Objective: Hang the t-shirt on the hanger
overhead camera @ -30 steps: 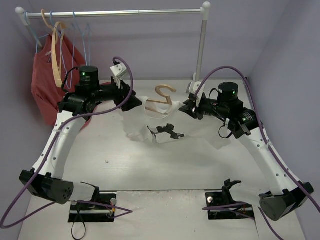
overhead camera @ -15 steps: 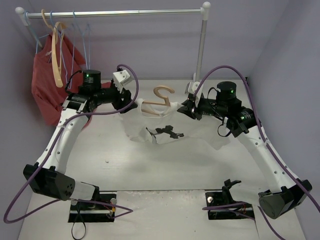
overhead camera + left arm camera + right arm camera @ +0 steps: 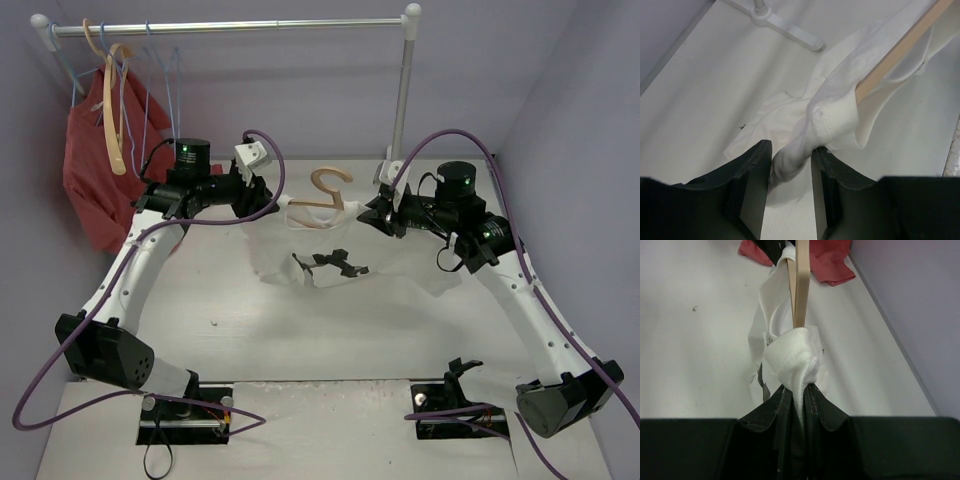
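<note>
The white t-shirt with black marks hangs between my two grippers above the table. The tan wooden hanger sits inside its neck, hook sticking up. My left gripper is at the shirt's left shoulder. In the left wrist view the gripper has its part-open fingers around a bunched fold of the t-shirt, and a hanger arm pokes out of the cloth. My right gripper is at the right shoulder. In the right wrist view it is shut on the t-shirt's seam, just below the hanger.
A clothes rail spans the back, its post standing behind the right gripper and its foot on the table. A red garment, blue wire hangers and a cream hanger hang at the left. Purple walls close both sides.
My left gripper has moved down and to the right, closer to the hanger. The hanger turned a little. The right gripper has barely moved.
</note>
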Tool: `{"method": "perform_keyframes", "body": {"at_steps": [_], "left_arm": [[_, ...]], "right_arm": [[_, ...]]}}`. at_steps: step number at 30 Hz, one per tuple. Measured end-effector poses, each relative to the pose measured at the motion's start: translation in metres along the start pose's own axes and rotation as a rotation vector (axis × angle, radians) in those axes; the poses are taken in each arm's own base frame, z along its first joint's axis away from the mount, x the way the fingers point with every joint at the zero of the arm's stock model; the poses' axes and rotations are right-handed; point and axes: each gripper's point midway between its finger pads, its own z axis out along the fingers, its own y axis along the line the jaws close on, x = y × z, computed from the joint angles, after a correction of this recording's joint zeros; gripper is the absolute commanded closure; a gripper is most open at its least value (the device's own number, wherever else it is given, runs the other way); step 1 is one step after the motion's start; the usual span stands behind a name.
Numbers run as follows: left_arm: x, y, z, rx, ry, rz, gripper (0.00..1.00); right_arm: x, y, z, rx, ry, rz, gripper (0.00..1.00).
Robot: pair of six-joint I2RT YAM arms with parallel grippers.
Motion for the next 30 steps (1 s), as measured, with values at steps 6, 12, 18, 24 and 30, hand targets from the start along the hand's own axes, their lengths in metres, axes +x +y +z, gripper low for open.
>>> {"method": "perform_keyframes", "body": {"at_steps": [6,12,18,24,30], "left_arm": [[-0.003,-0.004,0.002,0.025,-0.014,0.006,0.66],[-0.009,-0.018,0.008,0.081,-0.04,0.008,0.62],[-0.014,-0.027,0.012,0.112,-0.054,0.013,0.62],[-0.008,-0.029,0.015,0.125,-0.05,0.008,0.62],[-0.007,-0.034,0.016,0.142,-0.051,0.007,0.8]], "right_arm": [[0.003,-0.002,0.002,-0.001,0.002,0.008,1.0],[0.007,0.0,0.009,-0.031,0.004,0.027,1.0],[0.008,0.0,0.011,-0.042,0.0,0.031,1.0],[0.008,0.001,0.011,-0.043,0.002,0.044,1.0],[0.009,0.001,0.012,-0.042,0.003,0.051,1.0]]}}
